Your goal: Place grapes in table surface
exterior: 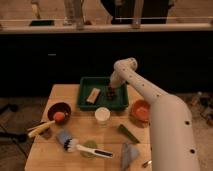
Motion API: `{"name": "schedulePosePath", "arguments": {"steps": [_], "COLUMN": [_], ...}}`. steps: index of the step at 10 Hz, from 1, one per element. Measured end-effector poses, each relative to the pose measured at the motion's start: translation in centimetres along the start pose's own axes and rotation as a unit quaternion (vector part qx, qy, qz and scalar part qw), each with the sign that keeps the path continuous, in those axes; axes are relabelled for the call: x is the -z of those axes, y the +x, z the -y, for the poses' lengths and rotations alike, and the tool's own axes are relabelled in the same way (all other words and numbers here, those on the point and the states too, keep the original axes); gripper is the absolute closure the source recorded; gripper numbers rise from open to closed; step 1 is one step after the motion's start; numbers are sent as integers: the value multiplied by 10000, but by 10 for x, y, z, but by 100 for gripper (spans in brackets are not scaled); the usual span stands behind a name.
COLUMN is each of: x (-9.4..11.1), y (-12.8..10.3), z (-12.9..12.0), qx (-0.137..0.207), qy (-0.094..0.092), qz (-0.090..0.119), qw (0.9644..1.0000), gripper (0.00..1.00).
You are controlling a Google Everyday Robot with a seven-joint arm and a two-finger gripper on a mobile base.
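The grapes (111,94), a small dark lumpy bunch, lie inside the green tray (102,104) at the back of the table, towards its right half. My gripper (111,91) reaches down into the tray from the white arm and is shut above the grapes. The bunch sits low in the tray, at or just above its floor. The table surface (50,150) is pale wood and spreads out in front of the tray.
A tan block (93,95) lies in the tray's left half. A white cup (102,115) stands in front of the tray, with an orange bowl (140,111) to its right and a dark bowl (55,108) holding an orange ball (60,116) to its left. A brush (82,147) and a green piece (129,133) lie nearer.
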Motion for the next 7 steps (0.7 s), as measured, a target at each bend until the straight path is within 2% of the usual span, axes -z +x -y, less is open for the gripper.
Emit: {"name": "schedulePosePath", "arguments": {"steps": [3, 7], "x": [23, 24], "y": [4, 2], "z": [16, 28], "qx": [199, 333], "qy": [22, 40], "qz": [-193, -217], "qw": [9996, 9992], "gripper": [100, 100]}}
